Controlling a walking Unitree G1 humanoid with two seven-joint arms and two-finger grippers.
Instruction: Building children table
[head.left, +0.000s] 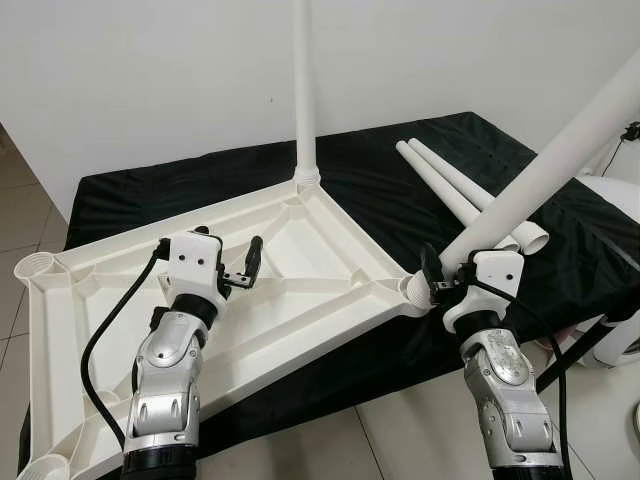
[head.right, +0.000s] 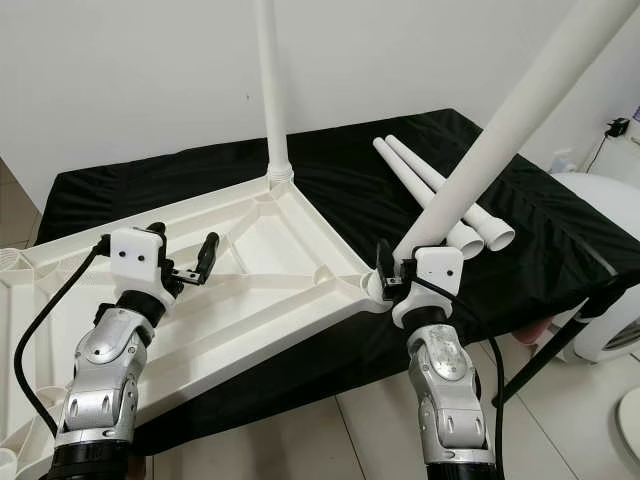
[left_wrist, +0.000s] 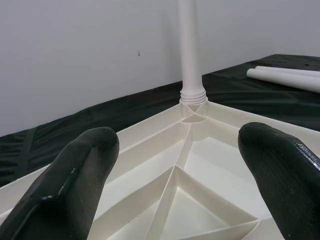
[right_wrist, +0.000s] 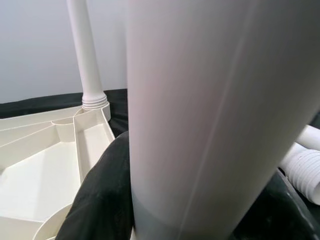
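Left eye view: upside-down white table panel (head.left: 250, 290) lies on a black-covered surface (head.left: 150, 195), its near end hanging past the front edge. One leg (head.left: 303, 90) stands upright, seated in the far corner socket. My right gripper (head.left: 447, 280) has its fingers closed around a second leg (head.left: 545, 170), tilted, its lower end at the near right corner socket (head.left: 413, 290); seated or not, I cannot tell. My left gripper (head.left: 240, 272) hovers over the panel's ribs, fingers (left_wrist: 75, 175) spread apart and holding nothing. Judged progress: one leg in, one going in, two left. Two spare legs (head.left: 460, 190) lie on the cover beyond the right corner, near the tilted leg. Open sockets at the left corners (head.left: 35, 266). Cable (head.left: 110, 340) loops beside my left arm.
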